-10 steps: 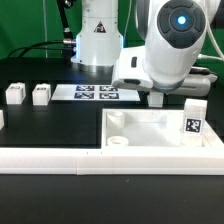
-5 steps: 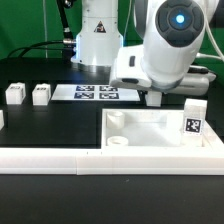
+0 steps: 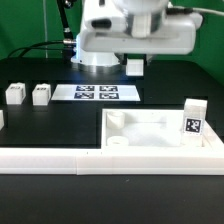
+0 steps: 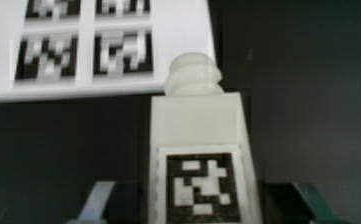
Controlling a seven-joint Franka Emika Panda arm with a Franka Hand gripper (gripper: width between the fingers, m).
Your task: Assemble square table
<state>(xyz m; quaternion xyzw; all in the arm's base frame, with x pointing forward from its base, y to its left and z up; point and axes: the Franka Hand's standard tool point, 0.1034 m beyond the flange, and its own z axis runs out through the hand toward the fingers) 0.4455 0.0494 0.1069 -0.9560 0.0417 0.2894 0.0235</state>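
square table top [image 3: 150, 135]: lies rim-up on the black table, just behind the low rail [image 3: 60, 157]. marker board [image 3: 97, 92] is further back. standing leg [image 3: 193, 118] is upright at the top's corner, exterior view's right. loose leg [image 3: 14, 94] and second loose leg [image 3: 41, 94] wait on the exterior view's left. gripper [image 3: 135, 64] is raised well clear of the table, pinching the held leg [image 4: 198, 130], peg end outward.

risk: the hold looks to sit at one end, so the leg may pivot or slip and miss its socket.
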